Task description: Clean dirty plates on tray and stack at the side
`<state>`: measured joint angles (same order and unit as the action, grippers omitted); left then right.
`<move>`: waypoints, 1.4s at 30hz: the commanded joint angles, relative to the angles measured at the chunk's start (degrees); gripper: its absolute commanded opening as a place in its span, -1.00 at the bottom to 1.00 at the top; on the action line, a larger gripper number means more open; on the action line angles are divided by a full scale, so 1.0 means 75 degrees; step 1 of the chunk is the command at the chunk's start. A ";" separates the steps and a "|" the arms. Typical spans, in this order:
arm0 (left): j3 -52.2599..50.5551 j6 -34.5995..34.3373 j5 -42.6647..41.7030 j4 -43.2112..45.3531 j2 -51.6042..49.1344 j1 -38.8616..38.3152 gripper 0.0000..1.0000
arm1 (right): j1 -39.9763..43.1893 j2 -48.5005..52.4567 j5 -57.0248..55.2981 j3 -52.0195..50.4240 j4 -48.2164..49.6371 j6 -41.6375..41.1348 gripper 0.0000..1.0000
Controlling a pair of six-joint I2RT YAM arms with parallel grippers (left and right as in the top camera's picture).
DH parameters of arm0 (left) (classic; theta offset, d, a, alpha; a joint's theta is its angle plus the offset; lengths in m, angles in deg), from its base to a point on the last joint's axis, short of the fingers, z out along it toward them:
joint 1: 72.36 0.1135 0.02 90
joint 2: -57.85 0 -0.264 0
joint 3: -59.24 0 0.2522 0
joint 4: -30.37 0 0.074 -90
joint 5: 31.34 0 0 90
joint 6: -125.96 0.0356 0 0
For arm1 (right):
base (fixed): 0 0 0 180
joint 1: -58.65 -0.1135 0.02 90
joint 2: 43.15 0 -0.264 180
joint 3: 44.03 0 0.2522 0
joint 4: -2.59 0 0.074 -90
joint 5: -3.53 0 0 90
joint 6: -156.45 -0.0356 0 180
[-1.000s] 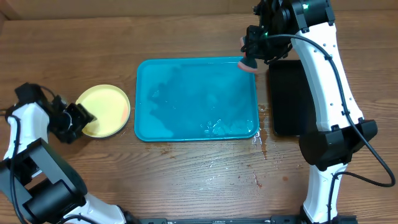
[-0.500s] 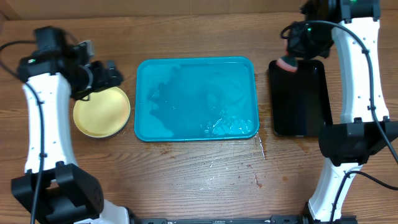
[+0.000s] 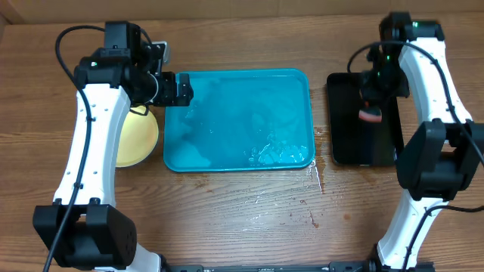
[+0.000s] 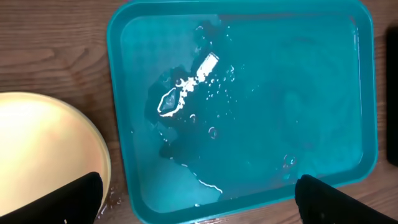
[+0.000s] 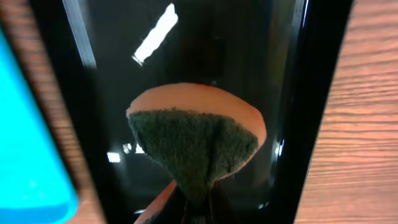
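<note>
Water spots the brown wooden table (image 3: 249,211) in front of the wet large teal-blue rectangular plastic tray (image 3: 227,151). Just left of it sits a round yellow-green plastic plate (image 3: 144,136), perhaps a stack. The left gripper (image 3: 180,89) hangs spread wide over the tray's left rim. The right gripper (image 5: 199,205) pinches a pink, green-faced sponge (image 5: 196,140) above the narrow black tray (image 3: 344,136).

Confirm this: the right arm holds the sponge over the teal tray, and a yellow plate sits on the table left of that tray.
One detail is wrong. The right arm holds the sponge over the black tray, not the teal tray, as the overhead view shows. The yellow plate does sit left of the teal tray.
</note>
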<state>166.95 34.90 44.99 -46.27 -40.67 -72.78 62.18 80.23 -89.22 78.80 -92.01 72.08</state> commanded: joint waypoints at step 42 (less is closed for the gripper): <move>0.0087 0.0146 0.0163 0.0038 0.0035 -0.0035 0.99 | -0.0557 -0.3870 0.2940 0.3587 -0.2162 -0.0516 1.00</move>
<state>166.95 34.90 45.86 -45.98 -40.67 -72.92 57.85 55.57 -68.24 104.27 -108.30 72.82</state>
